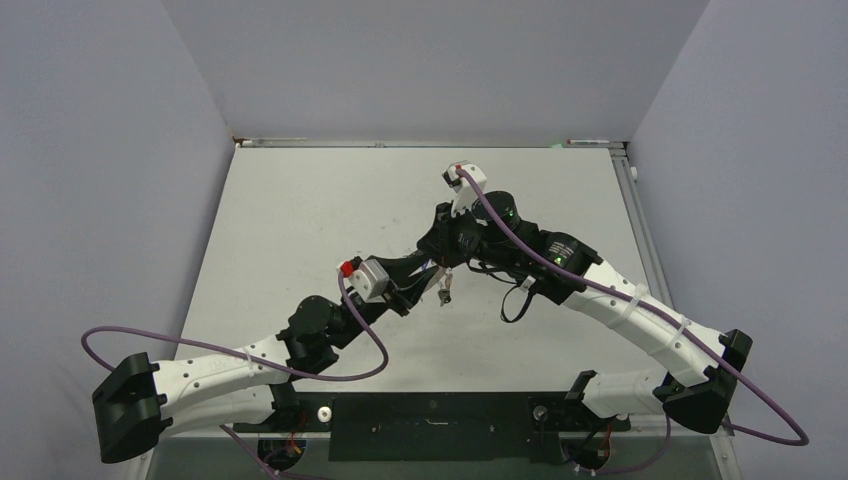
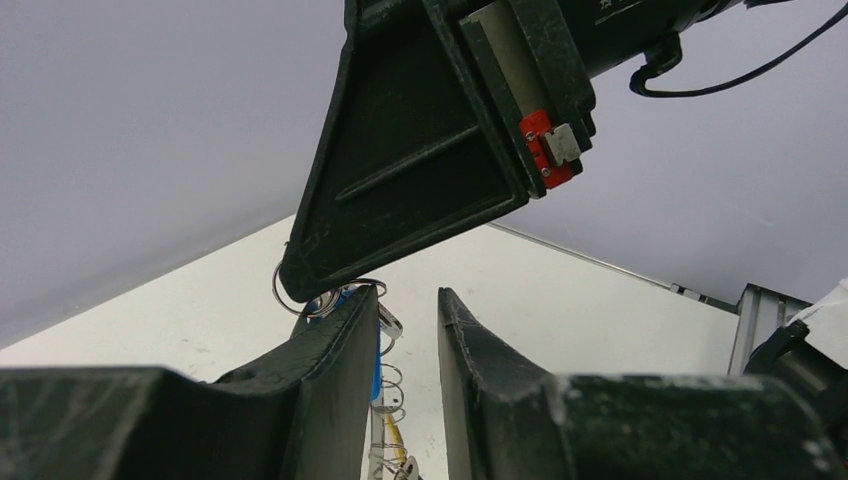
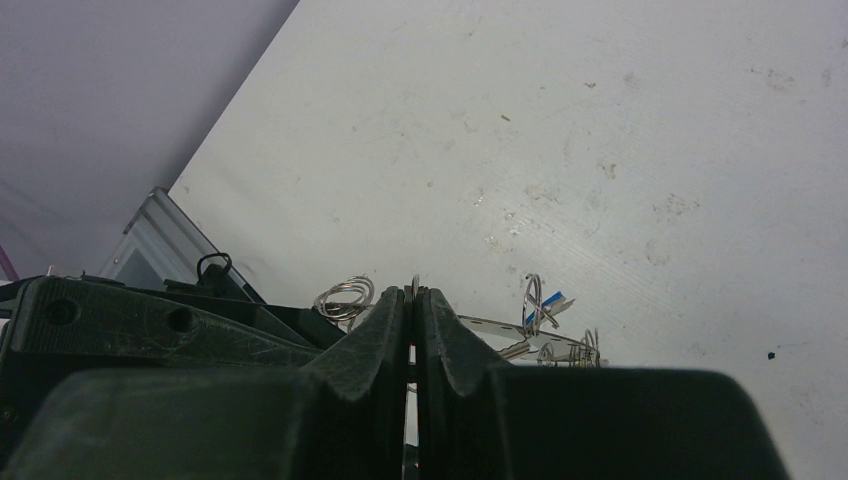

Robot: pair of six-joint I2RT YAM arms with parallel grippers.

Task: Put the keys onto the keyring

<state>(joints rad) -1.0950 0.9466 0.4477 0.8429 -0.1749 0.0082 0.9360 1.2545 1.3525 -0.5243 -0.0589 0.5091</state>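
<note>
While both arms reach out over the flat white table (image 1: 300,220): their black ends meet tip against tip.
Right gripper (image 3: 413,296): its two black fingers are pressed fully together, and a thin piece of metal sticks out between their tips.
Thin grey metal keyring (image 2: 280,293): it curves out to both sides of the right gripper's tip, so it is pinched there.
Small silver metal keys (image 1: 445,293): they hang in a bunch just under the right gripper's tip, with oblong plastic tags (image 2: 376,372), blue and yellow; some small wire coils (image 2: 392,385) hang among them.
Left gripper (image 2: 407,295): it points up at the right gripper from below, with its fingertips just beside that tip. Between the fingers there is only a narrow gap. The blue tag and the coils show inside this gap, but I cannot tell whether the fingers squeeze anything.
</note>
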